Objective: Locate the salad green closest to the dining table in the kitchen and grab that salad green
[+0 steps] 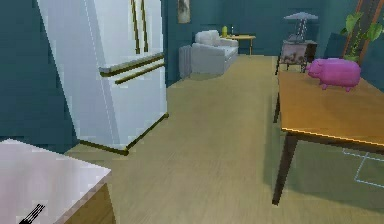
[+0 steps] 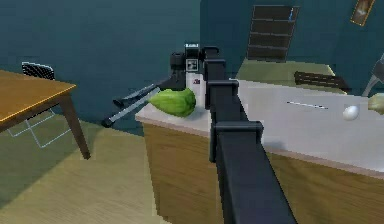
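Observation:
A rounded green salad head (image 2: pixel 175 101) lies on the near left corner of a white-topped kitchen counter (image 2: pixel 290 125). The dark arm rises from the bottom edge of the arm side view to its white marker squares, just right of the green head. My gripper (image 2: pixel 114 110) reaches left from there, its thin fingers (image 2: pixel 135 108) slanting down past the counter's corner, close by the green head. I cannot tell whether it holds anything. The wooden dining table (image 1: pixel 335 115) stands at the forward view's right and shows again as the dining table (image 2: pixel 25 95) at the arm side view's left.
A pink piggy bank (image 1: pixel 335 72) sits on the dining table. A white fridge (image 1: pixel 120 70) stands at the left, with a counter corner (image 1: pixel 45 180) bearing a fork below it. Farther back is a white armchair (image 1: pixel 213 52). A white ball (image 2: pixel 350 112) rests on the counter; a chair (image 2: pixel 40 75) stands behind the table.

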